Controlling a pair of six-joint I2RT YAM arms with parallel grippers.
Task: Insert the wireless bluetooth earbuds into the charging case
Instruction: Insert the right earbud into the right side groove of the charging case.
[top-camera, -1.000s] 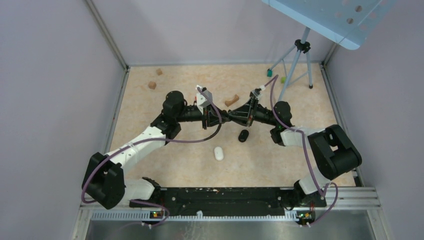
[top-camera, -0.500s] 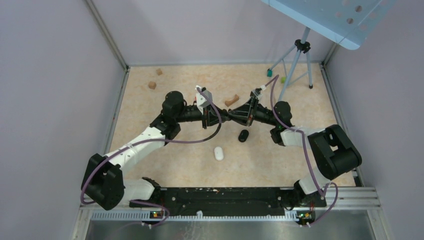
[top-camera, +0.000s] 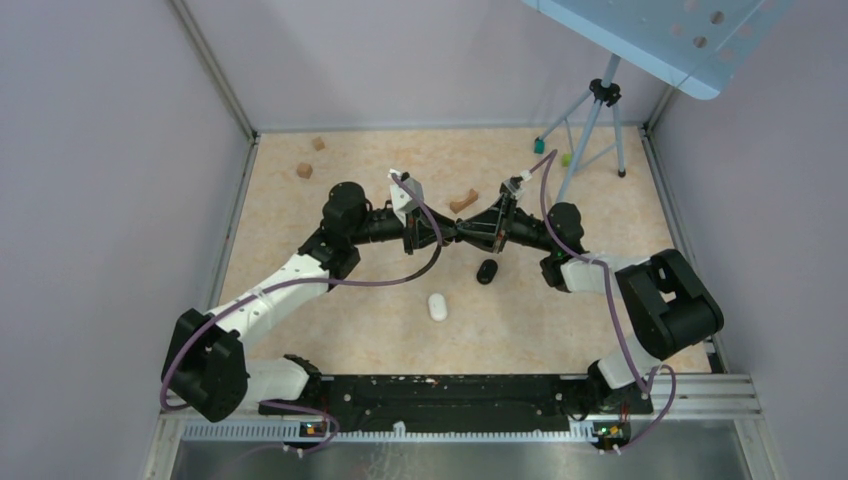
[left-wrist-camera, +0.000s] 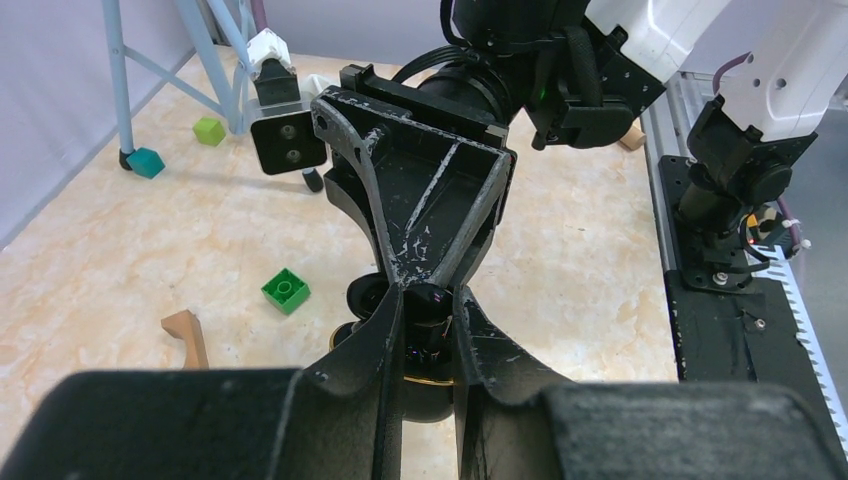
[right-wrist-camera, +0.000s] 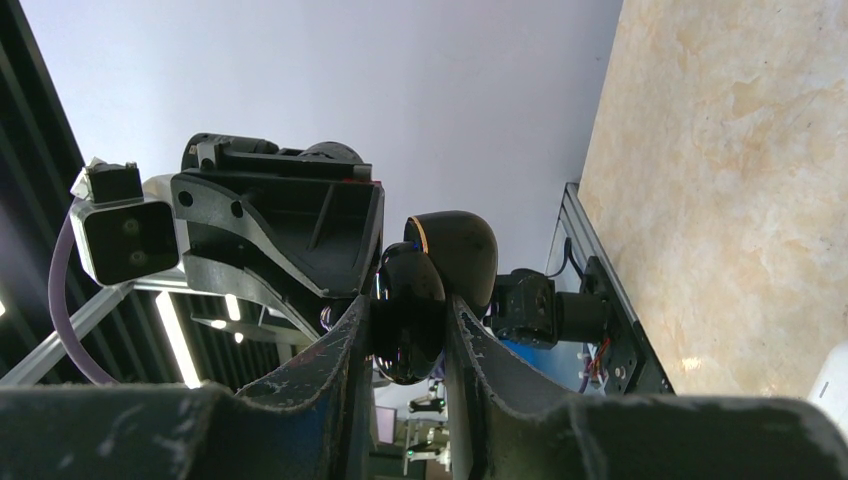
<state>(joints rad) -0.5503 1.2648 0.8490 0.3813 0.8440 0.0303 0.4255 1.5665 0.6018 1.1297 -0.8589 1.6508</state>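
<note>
Both grippers meet tip to tip above the middle of the table. My right gripper (right-wrist-camera: 410, 300) is shut on the glossy black charging case (right-wrist-camera: 408, 325). The case's gold-rimmed lid (right-wrist-camera: 455, 250) stands open beyond the fingers. My left gripper (left-wrist-camera: 428, 300) is shut on a small black earbud (left-wrist-camera: 432, 335), pressed against the case's gold rim (left-wrist-camera: 440, 381). In the top view the left gripper (top-camera: 444, 232) and right gripper (top-camera: 457, 234) touch noses, and the case and earbud are hidden between them.
A small black oval thing (top-camera: 487, 271) and a white oval thing (top-camera: 437, 306) lie on the table nearer the bases. A wooden arch (top-camera: 463, 201), a green brick (left-wrist-camera: 286, 290), brown cubes (top-camera: 304, 170) and a tripod (top-camera: 598, 120) stand further back.
The left wrist has edged very slightly left. Both grips and the right arm look the same.
</note>
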